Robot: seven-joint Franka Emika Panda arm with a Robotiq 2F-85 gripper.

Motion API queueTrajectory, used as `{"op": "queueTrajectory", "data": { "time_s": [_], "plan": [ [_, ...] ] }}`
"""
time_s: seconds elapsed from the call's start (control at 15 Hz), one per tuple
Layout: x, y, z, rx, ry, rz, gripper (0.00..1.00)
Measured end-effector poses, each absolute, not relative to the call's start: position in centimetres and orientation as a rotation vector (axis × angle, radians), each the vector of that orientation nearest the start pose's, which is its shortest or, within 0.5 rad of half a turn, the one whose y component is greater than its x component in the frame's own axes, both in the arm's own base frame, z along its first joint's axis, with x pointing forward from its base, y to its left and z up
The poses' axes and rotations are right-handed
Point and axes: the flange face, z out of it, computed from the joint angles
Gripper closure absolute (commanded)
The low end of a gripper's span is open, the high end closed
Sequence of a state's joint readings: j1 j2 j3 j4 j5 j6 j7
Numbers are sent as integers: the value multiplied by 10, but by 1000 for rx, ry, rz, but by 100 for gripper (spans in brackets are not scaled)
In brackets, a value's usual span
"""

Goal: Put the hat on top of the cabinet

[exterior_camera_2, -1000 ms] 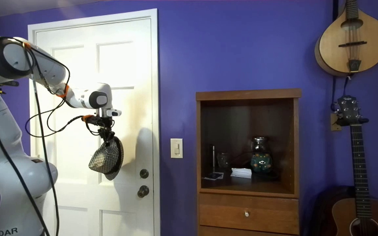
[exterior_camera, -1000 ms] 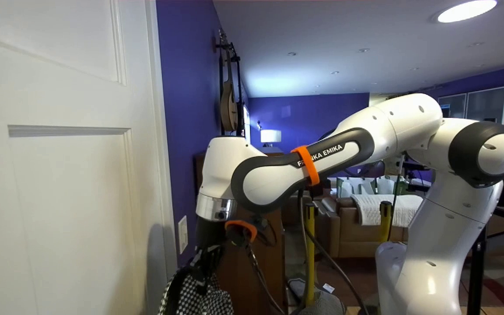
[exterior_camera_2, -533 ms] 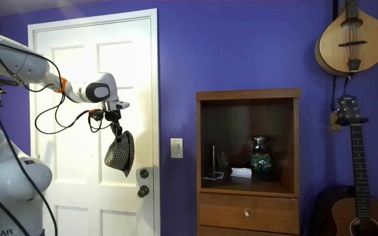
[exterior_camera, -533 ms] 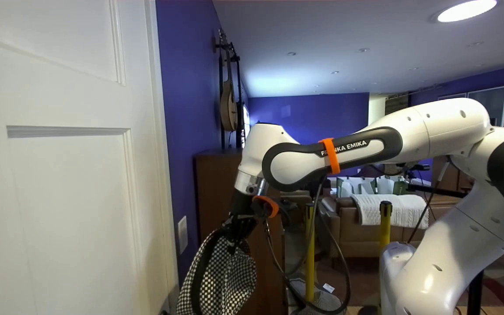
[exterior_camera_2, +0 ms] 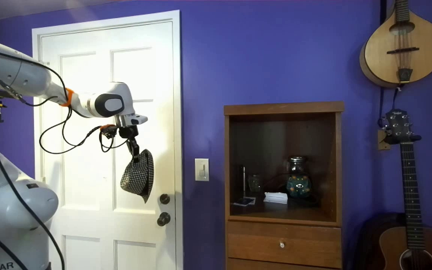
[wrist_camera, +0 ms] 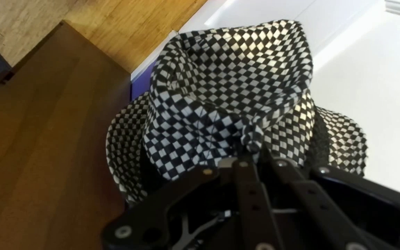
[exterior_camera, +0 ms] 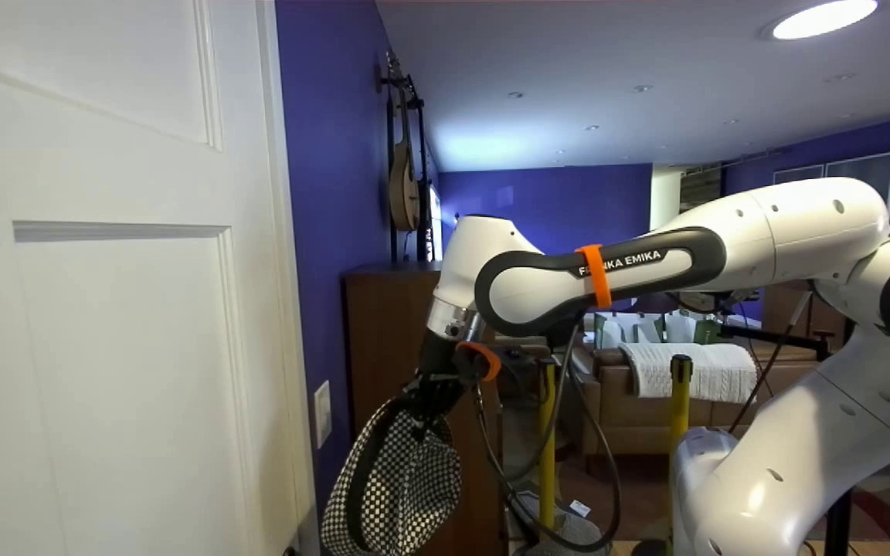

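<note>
In an exterior view the checkered fedora (exterior_camera_2: 135,178) hangs tilted in the air before the white panelled door (exterior_camera_2: 88,176), brim toward 3 o'clock, its crown pinched by the gripper (exterior_camera_2: 136,157). At the fedora's 3 o'clock is a light switch (exterior_camera_2: 201,169), and farther along that line stand the brown wooden cabinet (exterior_camera_2: 283,108), well apart, and an acoustic guitar (exterior_camera_2: 410,187), before the purple wall (exterior_camera_2: 276,48). In the wrist view, hardwood floor (wrist_camera: 130,31) shows at 10 o'clock. Compared with a second ago, the fedora sits farther toward 2 o'clock in both exterior views. It is woven in small black-and-pale checks, with a dark band and a dented crown; the cabinet is smooth, boxy wood with a shiny drawer knob (exterior_camera_2: 282,245).
</note>
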State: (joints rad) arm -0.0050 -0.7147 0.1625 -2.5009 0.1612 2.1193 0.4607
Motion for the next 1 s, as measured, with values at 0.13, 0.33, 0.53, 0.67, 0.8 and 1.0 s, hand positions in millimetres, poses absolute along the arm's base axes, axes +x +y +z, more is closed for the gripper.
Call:
{"op": "queueTrajectory", "data": {
  "time_s": [0.13, 0.33, 0.53, 0.67, 0.8, 1.0],
  "plan": [
    [366, 48, 552, -2886, 705, -476, 98],
    [370, -11, 571, -2807, 918, -549, 98],
    [368, -68, 603, -2685, 1081, -708, 98],
    [368, -94, 625, -2600, 1141, -861, 98],
    [367, -109, 643, -2534, 1176, -981, 93],
    [369, -115, 651, -2513, 1199, -996, 93]
  ]
}}
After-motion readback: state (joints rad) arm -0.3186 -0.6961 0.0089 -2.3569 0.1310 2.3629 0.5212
